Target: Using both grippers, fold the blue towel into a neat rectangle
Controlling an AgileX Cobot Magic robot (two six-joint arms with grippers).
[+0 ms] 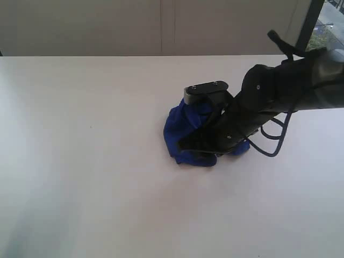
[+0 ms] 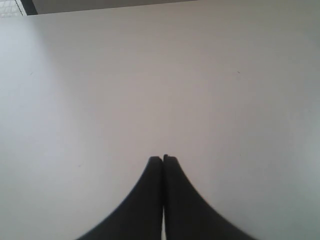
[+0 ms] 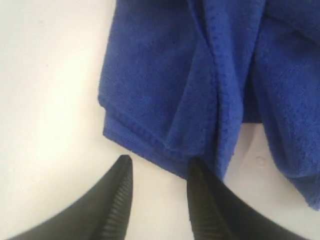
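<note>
1. The deep royal-blue, fuzzy cloth towel [image 1: 183,129] lies bunched in a heap just right of centre in the exterior view, on the plain white tabletop [image 1: 80,172].
2. The right claw [image 3: 160,162] stands partly open at the towel's hemmed edge, gripping nothing. Its black arm [image 1: 279,91] slants down from the right edge.
3. The left claw [image 2: 163,159] is pressed closed and empty above the tabletop.
</note>
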